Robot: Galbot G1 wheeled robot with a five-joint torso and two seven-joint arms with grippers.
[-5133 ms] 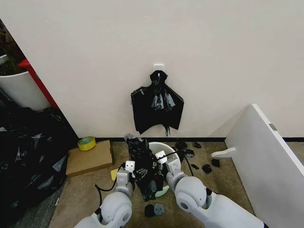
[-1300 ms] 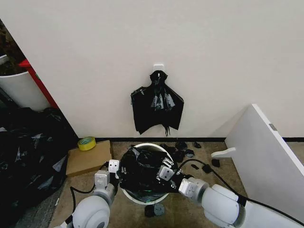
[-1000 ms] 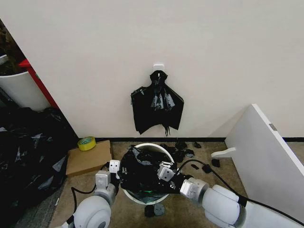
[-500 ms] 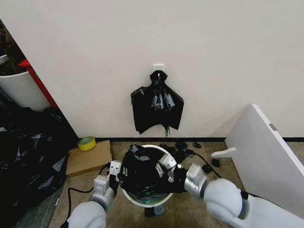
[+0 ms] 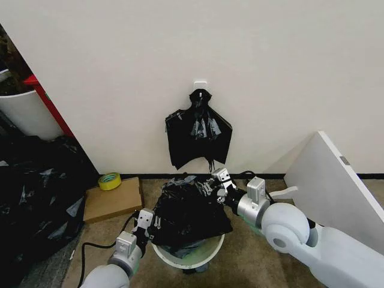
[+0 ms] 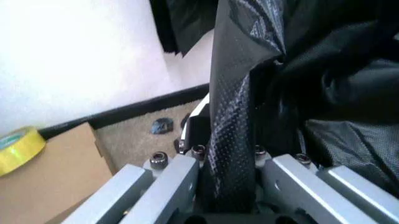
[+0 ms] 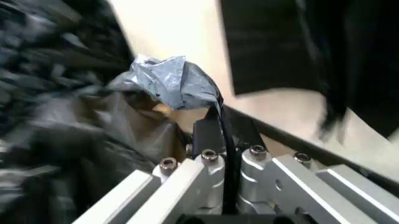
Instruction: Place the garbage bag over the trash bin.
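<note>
From the head view you see the glossy black plastic garbage bag (image 5: 191,213) draped over the round white plastic trash bin (image 5: 189,258), on the floor near the wall. Your left gripper (image 5: 149,220) clamps the bag's near-left edge; your right gripper (image 5: 217,183) pinches its far-right edge. In the left wrist view, bag film (image 6: 232,135) is clenched between the fingers. The right wrist view shows a crumpled fold (image 7: 171,84) gripped likewise.

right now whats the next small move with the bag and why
Probably draw the right tool down behind the trash bin. Both tools are shut on the garbage bag, the left tool at the near-left rim. The bag lies bunched on top of the bin, and its near rim is bare.
</note>
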